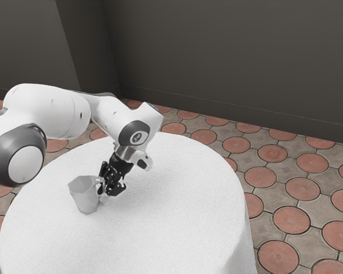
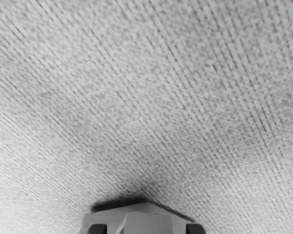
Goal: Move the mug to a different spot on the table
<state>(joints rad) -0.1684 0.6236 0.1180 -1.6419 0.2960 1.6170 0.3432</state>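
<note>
A light grey mug stands at the exterior view's left side of the round white table, leaning slightly. Its handle points toward my black gripper, which comes down from above and is open around that handle. In the wrist view a grey part of the mug sits right under my hand, with a dark shadow on the white tablecloth just beyond it.
The table's top stretches bare toward the exterior view's right and front. Its rounded edge drops to a floor of red round tiles. Dark walls stand behind.
</note>
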